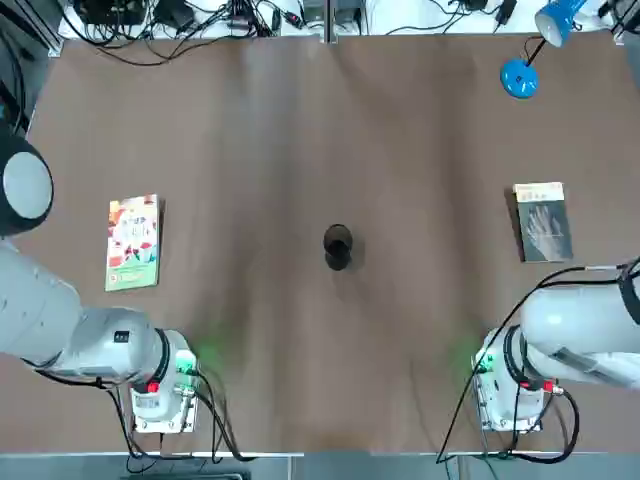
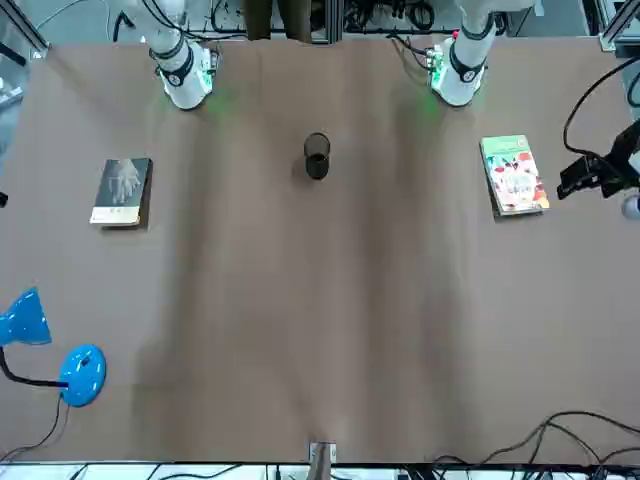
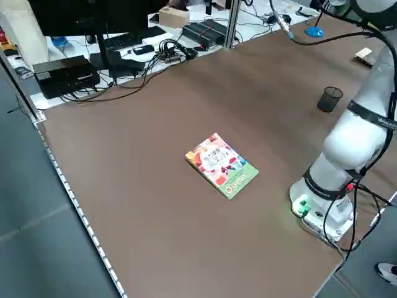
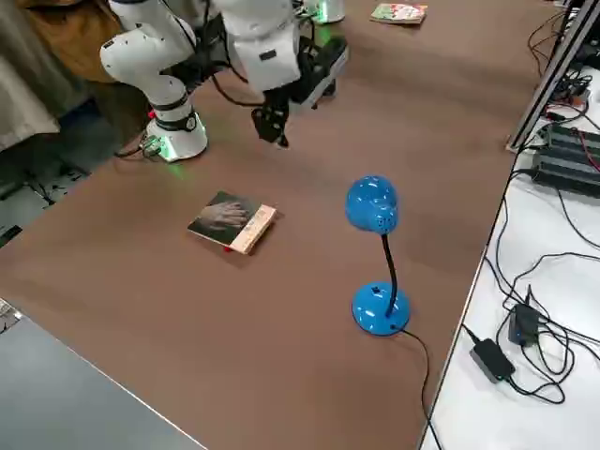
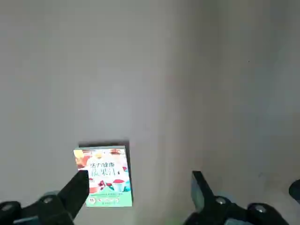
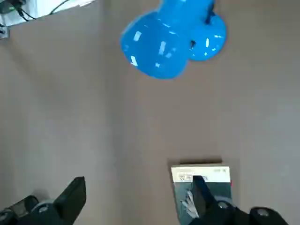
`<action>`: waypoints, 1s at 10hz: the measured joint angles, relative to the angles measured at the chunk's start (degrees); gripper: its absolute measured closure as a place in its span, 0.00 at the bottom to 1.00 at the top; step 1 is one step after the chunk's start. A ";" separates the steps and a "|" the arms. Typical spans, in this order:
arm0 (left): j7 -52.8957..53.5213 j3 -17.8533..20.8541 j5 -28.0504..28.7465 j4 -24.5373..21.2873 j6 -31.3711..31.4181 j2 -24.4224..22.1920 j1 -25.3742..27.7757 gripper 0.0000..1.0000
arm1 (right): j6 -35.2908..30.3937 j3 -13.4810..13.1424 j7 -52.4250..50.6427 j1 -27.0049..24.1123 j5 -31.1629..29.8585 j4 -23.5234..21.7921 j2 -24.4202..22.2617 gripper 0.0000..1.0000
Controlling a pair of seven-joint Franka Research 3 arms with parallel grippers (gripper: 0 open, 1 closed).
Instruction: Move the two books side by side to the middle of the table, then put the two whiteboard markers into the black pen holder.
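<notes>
Colourful book cover: Chinese title, illegible; dark book text unreadable.

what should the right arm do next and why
Probably lower the right gripper onto the grey book. Its jaws are open and empty, hovering high above that book, which lies far to the robot's right of the pen holder at mid-table. No markers show anywhere, so the books come first.
</notes>
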 joint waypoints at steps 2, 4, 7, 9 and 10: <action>0.03 -0.01 0.00 0.10 -0.40 0.00 0.29 0.02 | -0.79 0.41 9.52 6.94 -9.39 1.80 -0.11 0.00; -0.23 0.01 0.09 0.10 -0.54 0.02 0.50 0.01 | -1.48 0.65 15.58 13.02 -14.07 2.29 -0.22 0.00; 2.62 0.93 -0.53 -0.65 -1.19 -0.88 3.61 0.01 | -1.88 -0.12 15.73 12.25 -14.68 2.31 -0.22 0.00; 5.73 6.84 -5.54 -5.75 -1.31 -3.16 3.37 0.03 | -2.04 -0.29 12.63 9.40 -11.08 2.22 -0.08 0.00; 10.23 11.03 -7.67 -9.32 -1.27 -4.10 3.37 0.04 | -2.20 -0.38 8.09 6.81 -8.60 2.05 0.10 0.00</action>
